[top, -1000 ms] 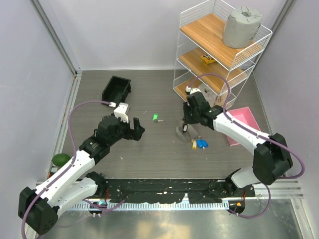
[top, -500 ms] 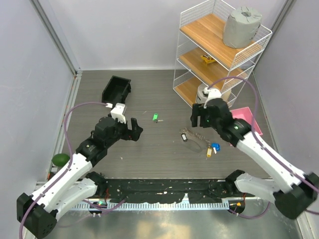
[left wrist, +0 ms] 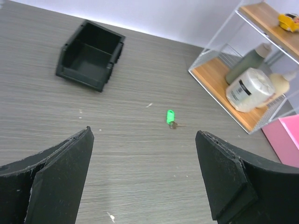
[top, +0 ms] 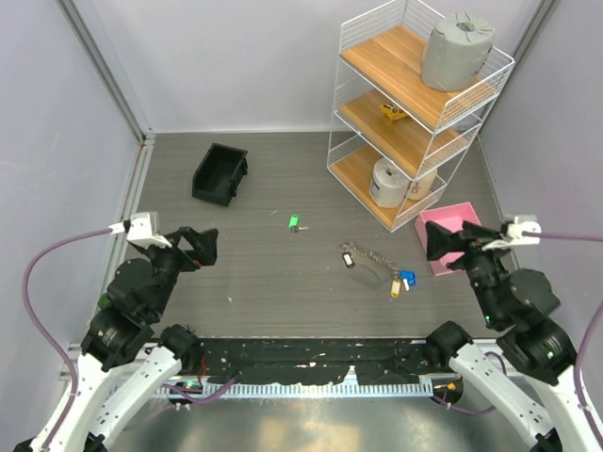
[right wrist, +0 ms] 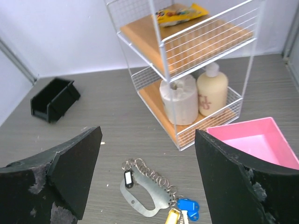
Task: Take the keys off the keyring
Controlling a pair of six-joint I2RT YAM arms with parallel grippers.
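Overhead view of a grey wood-grain table (top: 283,311) with two white and black robot arms rising from the bottom edge; their lower links run off the frame.

A white wire shelf rack (top: 377,52) with three wooden boards stands at upper right. A lumpy grey roll (top: 456,49) sits on its top board. The lower boards are partly hidden behind the wire mesh.

The left gripper (top: 196,247) is at middle left. Its flat black fingers are spread wide with nothing between them. The right gripper (top: 441,241) at middle right is likewise wide apart and empty, and it covers part of a shallow pink tray (top: 450,215).

An open black plastic bin (top: 220,173) sits at upper left.

The keyring (top: 369,270) lies flat on the table just right of centre: a thin grey loop, a fine metal chain and a small pale tag. The loop is hard to make out from above.

The blue key (top: 406,279) and yellow key (top: 395,288) lie touching at the loop's lower right end. How they attach is too small to see. In the right wrist view the bottom edge cuts off the yellow key.

The green key (top: 294,223) lies alone near centre, well apart from the keyring. Its metal blade is barely visible.
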